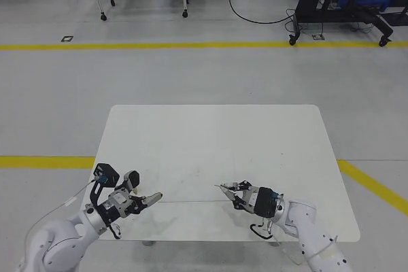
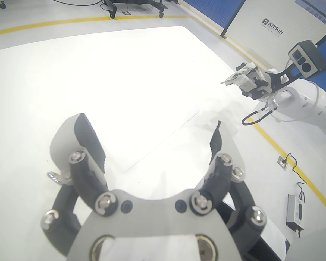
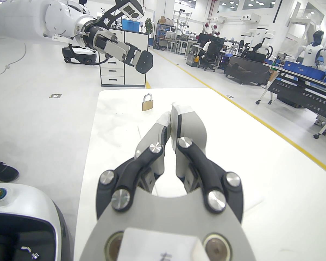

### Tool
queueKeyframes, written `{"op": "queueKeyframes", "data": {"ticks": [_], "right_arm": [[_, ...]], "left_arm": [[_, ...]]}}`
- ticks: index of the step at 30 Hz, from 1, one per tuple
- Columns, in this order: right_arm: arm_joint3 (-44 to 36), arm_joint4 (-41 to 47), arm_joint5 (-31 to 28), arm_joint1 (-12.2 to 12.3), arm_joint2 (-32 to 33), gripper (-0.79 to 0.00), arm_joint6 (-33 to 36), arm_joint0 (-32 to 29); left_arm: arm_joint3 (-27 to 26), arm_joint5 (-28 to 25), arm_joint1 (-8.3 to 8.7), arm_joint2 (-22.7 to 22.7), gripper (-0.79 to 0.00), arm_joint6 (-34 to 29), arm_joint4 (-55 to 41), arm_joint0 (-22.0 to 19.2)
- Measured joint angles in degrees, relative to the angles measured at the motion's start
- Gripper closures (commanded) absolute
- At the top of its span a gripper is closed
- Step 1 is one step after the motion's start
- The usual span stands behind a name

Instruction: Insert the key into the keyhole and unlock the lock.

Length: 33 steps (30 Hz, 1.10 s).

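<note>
Lock [image 3: 147, 102]: a brass padlock standing upright on the desk [image 3: 233, 164], shackle up, near the edge on the left arm's side.
Lock and jaws: it sits well ahead of the right jaws' tips. The left jaws hang higher, clear of it. Neither pair touches it.
Key [image 2: 225, 82]: a thin grey sliver sticks out past the right jaws' tips. It is probably the key's blade, though it is too small to be sure.
Right gripper [image 3: 170, 115]: jaws pressed together, pinching that sliver. It is held over the desk's near edge with the tips towards the lock.
Left gripper [image 2: 150, 122]: jaws spread wide with nothing between them, raised over the desk's near corner on its own side.
Desk: white, with rounded corners.
</note>
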Motion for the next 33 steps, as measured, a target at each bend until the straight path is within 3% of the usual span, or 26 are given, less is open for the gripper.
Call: {"op": "queueKeyframes", "data": {"ticks": [1,2,5,6,7,10,12,15,17,18,20,24,33], "right_arm": [[0.0,0.0,0.0,0.0,0.0,0.000,0.0,0.0],[0.0,0.0,0.0,0.0,0.0,0.000,0.0,0.0],[0.0,0.0,0.0,0.0,0.0,0.000,0.0,0.0],[0.0,0.0,0.0,0.0,0.0,0.000,0.0,0.0],[0.0,0.0,0.0,0.0,0.0,0.000,0.0,0.0],[0.0,0.0,0.0,0.0,0.0,0.000,0.0,0.0],[0.0,0.0,0.0,0.0,0.0,0.000,0.0,0.0],[0.0,0.0,0.0,0.0,0.0,0.000,0.0,0.0],[0.0,0.0,0.0,0.0,0.0,0.000,0.0,0.0],[0.0,0.0,0.0,0.0,0.0,0.000,0.0,0.0],[0.0,0.0,0.0,0.0,0.0,0.000,0.0,0.0],[0.0,0.0,0.0,0.0,0.0,0.000,0.0,0.0],[0.0,0.0,0.0,0.0,0.0,0.000,0.0,0.0]], "left_arm": [[-0.1,0.0,0.00,0.1,-0.219,0.0,0.0,0.0],[-0.3,-0.3,-0.01,0.5,-0.089,0.1,0.0,0.0],[-0.7,-2.1,0.03,2.5,-0.465,-1.1,-2.6,-1.0],[-0.7,-2.6,0.07,3.1,-0.548,-2.1,-4.4,-1.7],[-0.5,-3.1,0.13,3.7,-0.785,-3.5,-6.5,-2.5],[1.1,-3.5,0.45,6.0,-0.785,-10.6,-15.4,-6.5],[3.4,0.5,0.57,7.8,-0.785,-16.7,-21.6,-10.3],[6.2,14.9,0.26,10.1,-0.785,-21.7,-28.0,-15.8],[6.1,23.4,0.22,10.3,-0.785,-21.7,-27.9,-16.4],[6.1,25.1,0.22,10.3,-0.785,-21.6,-27.6,-16.2],[6.0,24.9,0.23,10.2,-0.785,-21.5,-27.5,-16.0],[6.0,17.6,0.23,10.2,-0.785,-21.5,-27.5,-16.0],[6.0,17.7,0.23,10.2,-0.785,-21.6,-27.5,-16.0]]}}
